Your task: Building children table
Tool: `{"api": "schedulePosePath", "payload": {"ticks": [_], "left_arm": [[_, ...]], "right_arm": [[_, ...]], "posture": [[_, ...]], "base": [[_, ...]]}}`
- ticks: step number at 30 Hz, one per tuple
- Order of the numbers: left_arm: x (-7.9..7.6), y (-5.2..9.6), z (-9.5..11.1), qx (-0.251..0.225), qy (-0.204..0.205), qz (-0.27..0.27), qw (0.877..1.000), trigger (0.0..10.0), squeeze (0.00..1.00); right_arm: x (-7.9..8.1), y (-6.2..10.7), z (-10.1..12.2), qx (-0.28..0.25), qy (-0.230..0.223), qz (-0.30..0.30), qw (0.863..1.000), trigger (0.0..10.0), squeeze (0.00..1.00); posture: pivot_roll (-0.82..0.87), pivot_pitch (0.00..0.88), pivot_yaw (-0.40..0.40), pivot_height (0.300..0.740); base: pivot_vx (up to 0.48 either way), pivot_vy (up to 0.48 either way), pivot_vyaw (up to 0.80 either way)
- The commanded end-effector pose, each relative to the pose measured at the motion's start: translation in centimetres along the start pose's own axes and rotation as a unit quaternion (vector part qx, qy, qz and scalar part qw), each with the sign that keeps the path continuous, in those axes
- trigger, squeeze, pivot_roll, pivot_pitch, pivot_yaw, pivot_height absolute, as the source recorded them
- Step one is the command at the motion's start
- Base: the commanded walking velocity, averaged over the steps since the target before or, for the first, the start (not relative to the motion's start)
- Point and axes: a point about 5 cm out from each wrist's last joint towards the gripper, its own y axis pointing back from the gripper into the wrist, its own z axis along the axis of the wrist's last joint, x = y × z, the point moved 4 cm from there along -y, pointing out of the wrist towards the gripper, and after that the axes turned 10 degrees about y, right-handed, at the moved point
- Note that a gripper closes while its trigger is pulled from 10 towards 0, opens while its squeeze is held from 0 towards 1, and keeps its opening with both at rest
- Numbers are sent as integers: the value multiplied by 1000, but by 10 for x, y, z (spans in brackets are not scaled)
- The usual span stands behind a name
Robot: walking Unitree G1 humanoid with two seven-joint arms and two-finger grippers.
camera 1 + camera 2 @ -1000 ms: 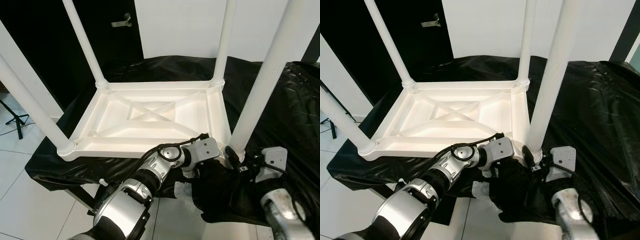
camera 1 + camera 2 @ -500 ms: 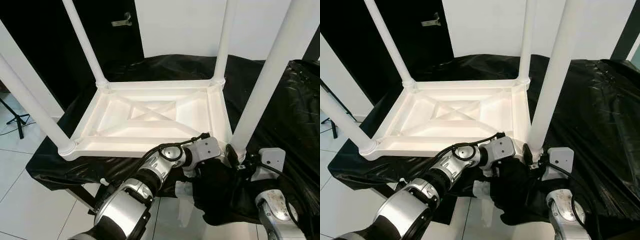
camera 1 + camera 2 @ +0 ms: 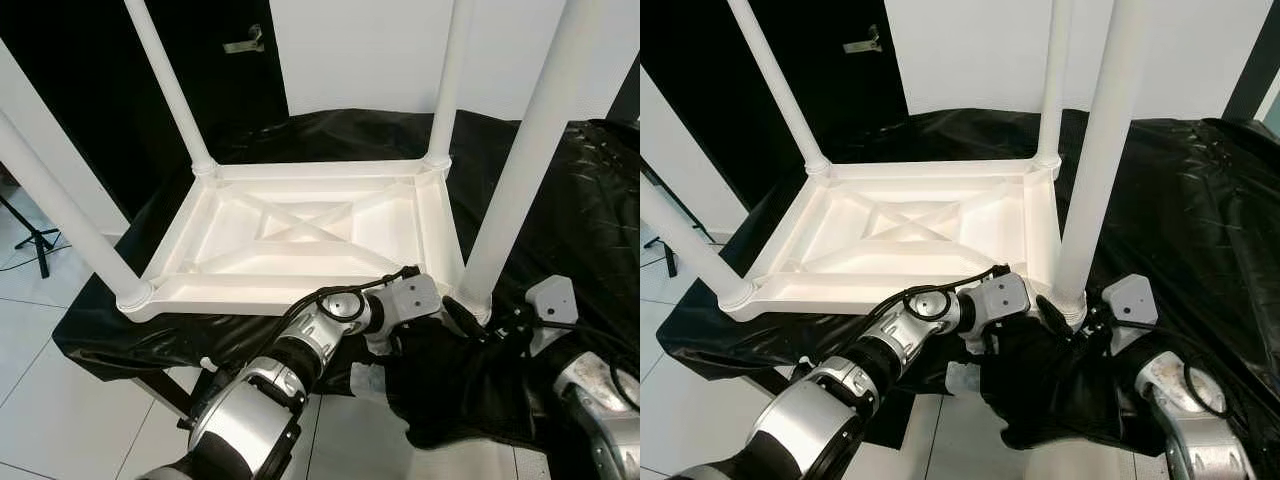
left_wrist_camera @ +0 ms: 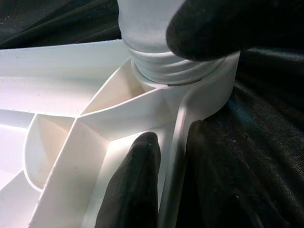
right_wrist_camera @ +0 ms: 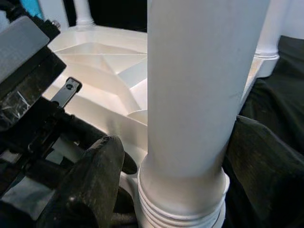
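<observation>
On the black-draped surface, the white children's table lies upside down, its ribbed underside facing up and four legs rising from the corner sockets; inversion exposes the sockets for leg fitting. The left gripper is at the near right corner, its fingers closed across the thin frame rim, one inside and one outside, apparently to steady the top against twisting. The right gripper works the near right leg just above its threaded base: one finger lies against the leg's side while the other shows on the opposite side, so a grasp seems likely, but whether it is clamped cannot be told. Thread ridges visible at the corner socket suggest that the leg is not fully seated. The recessed underside, tray-like between its diagonal ribs, holds nothing.
</observation>
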Motion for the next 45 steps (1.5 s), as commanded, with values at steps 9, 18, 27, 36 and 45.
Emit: {"api": "schedulePosePath", "payload": {"ticks": [9, 18, 27, 36, 45], "left_arm": [[-13, -3, -55, 81, 52, 79, 992, 10000, 0], [-14, -3, -55, 80, 52, 78, 992, 10000, 0], [-16, -4, -55, 80, 57, 76, 992, 10000, 0], [-19, -3, -61, 85, 59, 71, 992, 10000, 0], [-18, -5, -55, 81, 54, 69, 993, 10000, 0]], "right_arm": [[16, -1, -9, 12, -18, 77, 997, 0, 0], [67, 0, 4, -35, -136, 52, 989, 0, 0], [51, -1, -4, -11, -208, -135, 969, 0, 0], [31, 17, -10, 17, -161, -223, 961, 0, 0], [21, 3, -10, 17, -132, -166, 977, 10000, 0]], "posture": [[45, 0, 74, 740], [40, 0, 76, 740], [54, 0, 64, 740], [45, 0, 73, 740], [34, 0, 81, 740]], "base": [[0, 0, 0], [0, 0, 0], [0, 0, 0], [0, 0, 0], [0, 0, 0]]}}
